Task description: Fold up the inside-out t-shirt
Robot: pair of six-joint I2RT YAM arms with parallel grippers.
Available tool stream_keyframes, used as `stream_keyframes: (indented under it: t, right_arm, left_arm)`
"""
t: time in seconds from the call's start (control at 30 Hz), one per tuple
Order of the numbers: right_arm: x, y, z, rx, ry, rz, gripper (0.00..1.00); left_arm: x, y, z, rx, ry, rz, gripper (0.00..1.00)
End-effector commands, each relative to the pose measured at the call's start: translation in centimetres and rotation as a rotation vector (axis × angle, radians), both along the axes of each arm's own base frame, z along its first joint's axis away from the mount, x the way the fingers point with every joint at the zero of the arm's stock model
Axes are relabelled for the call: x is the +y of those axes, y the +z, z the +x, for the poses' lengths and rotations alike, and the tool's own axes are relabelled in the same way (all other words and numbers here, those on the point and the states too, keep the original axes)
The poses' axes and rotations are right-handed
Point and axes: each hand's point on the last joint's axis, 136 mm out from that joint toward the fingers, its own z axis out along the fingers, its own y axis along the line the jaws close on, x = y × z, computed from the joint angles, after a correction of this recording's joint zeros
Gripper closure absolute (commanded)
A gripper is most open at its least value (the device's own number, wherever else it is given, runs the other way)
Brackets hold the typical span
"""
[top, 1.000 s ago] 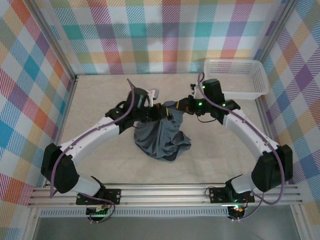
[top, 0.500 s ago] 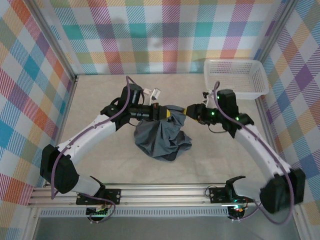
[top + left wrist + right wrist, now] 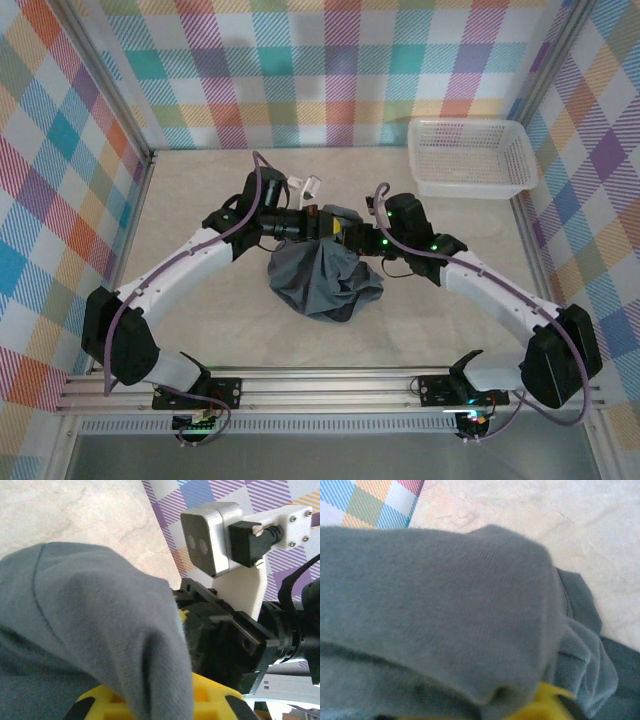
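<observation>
The dark slate-grey cloth t-shirt (image 3: 322,280) hangs in a crumpled bunch at the middle of the top view, its upper edge drawn up between the two grippers and its lower folds on the beige table (image 3: 200,210). Both white arms bend inward from the lower corners. The left gripper (image 3: 322,224) meets the cloth from the left with a fold draped over its yellow fingers (image 3: 207,700), hiding whether the jaws pinch it, while the right gripper (image 3: 350,238) is closing on the cloth from the right. A white plastic mesh basket (image 3: 470,190) sits well apart at the upper right, beside the plaid wall (image 3: 330,70).
</observation>
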Motion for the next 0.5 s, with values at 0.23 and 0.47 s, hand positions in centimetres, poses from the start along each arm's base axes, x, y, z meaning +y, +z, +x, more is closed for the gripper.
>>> stream_keyframes:
  t: [0.23, 0.47]
  right_arm:
    - [0.3, 11.2, -4.4, -0.231, 0.262, 0.405, 1.0]
    - [0.6, 11.1, -3.7, -0.135, 0.302, 0.43, 1.0]
  left_arm:
    - [10.8, -7.0, 4.5, 0.014, 0.297, 0.305, 0.62]
    - [11.1, -0.6, 3.2, -0.18, 0.283, 0.196, 0.46]
